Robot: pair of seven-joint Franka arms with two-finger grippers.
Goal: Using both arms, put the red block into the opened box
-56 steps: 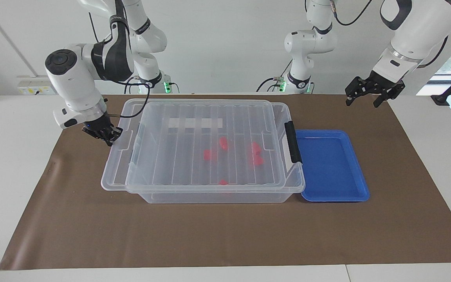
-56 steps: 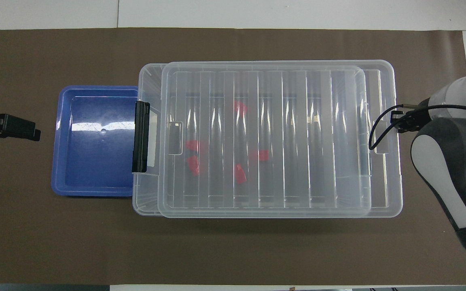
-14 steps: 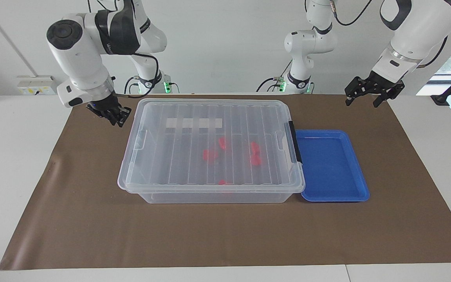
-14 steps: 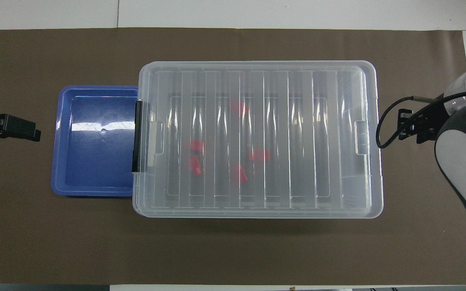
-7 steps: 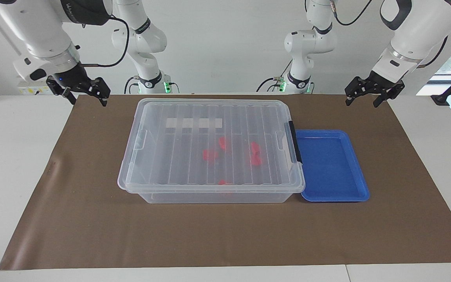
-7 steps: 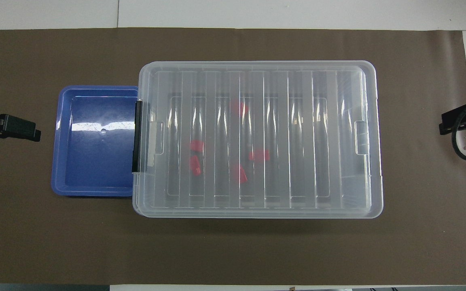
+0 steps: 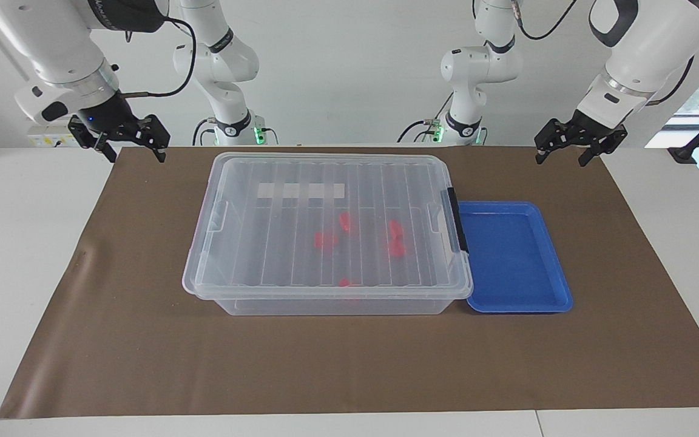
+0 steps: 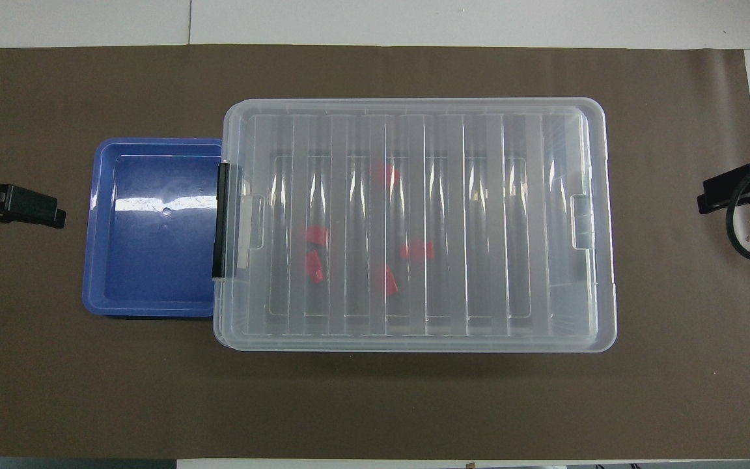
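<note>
The clear box [image 7: 325, 305] [image 8: 609, 312] sits mid-mat with its ribbed lid [image 7: 270, 243] [image 8: 479, 228] seated flat on top and a black latch [image 7: 455, 220] [image 8: 221, 221] at the left arm's end. Several red blocks [image 7: 325, 240] [image 8: 417, 251] lie inside, seen through the lid; I cannot tell which one the task means. My right gripper [image 7: 136, 155] [image 8: 730, 192] hangs open and holds nothing, over the mat's edge at the right arm's end. My left gripper [image 7: 562, 159] [image 8: 23, 205] waits open over the mat's edge at the left arm's end.
A shallow blue tray [image 7: 513, 255] [image 8: 153, 260] lies against the box at the latch end, toward the left arm's end. Brown mat [image 7: 325, 364] covers the white table around both.
The right gripper opened, rose and drew back from the box's end toward the right arm's edge of the mat. The lid, earlier shifted sideways, now lies square on the box. The left arm stayed still.
</note>
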